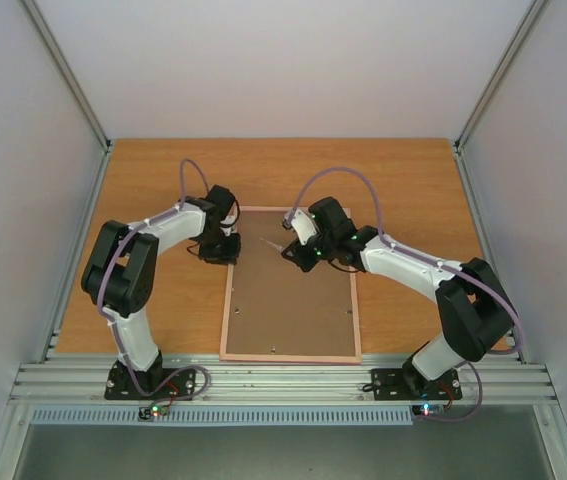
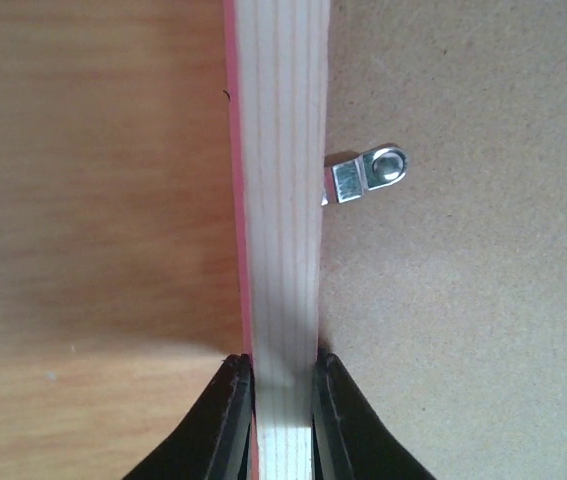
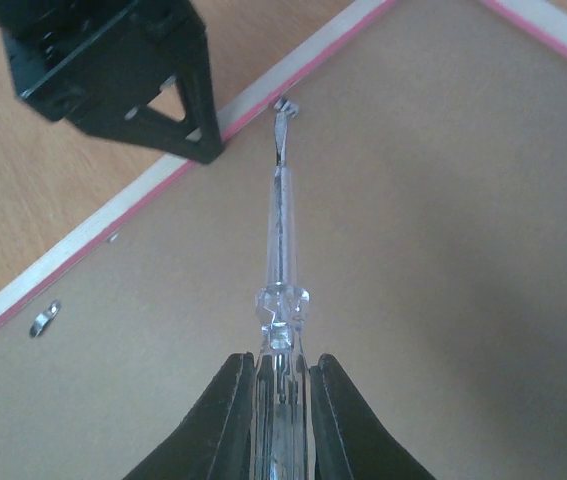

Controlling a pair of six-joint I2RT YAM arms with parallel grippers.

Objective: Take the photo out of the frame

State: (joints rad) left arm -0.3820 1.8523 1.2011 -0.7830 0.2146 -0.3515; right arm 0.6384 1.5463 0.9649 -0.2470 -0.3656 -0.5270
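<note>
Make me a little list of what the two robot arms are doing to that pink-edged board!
frame: face down on table, brown back up
left jaws: shut on the frame's left rim
right jaws: shut on a clear-handled screwdriver
screwdriver tip: in the air, short of a metal clip by the rim
photo: not visible

Robotics lab, enclosed test cell. Plain white panels [image 1: 283, 60] close off three sides. Aluminium extrusion posts [image 1: 68, 72] at corners, slotted aluminium rail [image 1: 283, 380] along near edge of wooden desk [image 1: 163, 170]. Left arm [image 1: 128, 275] and right arm [image 1: 403, 262] bolted to rail, purple cables [image 1: 338, 170], status lights [image 1: 148, 412] lit at bases.
</note>
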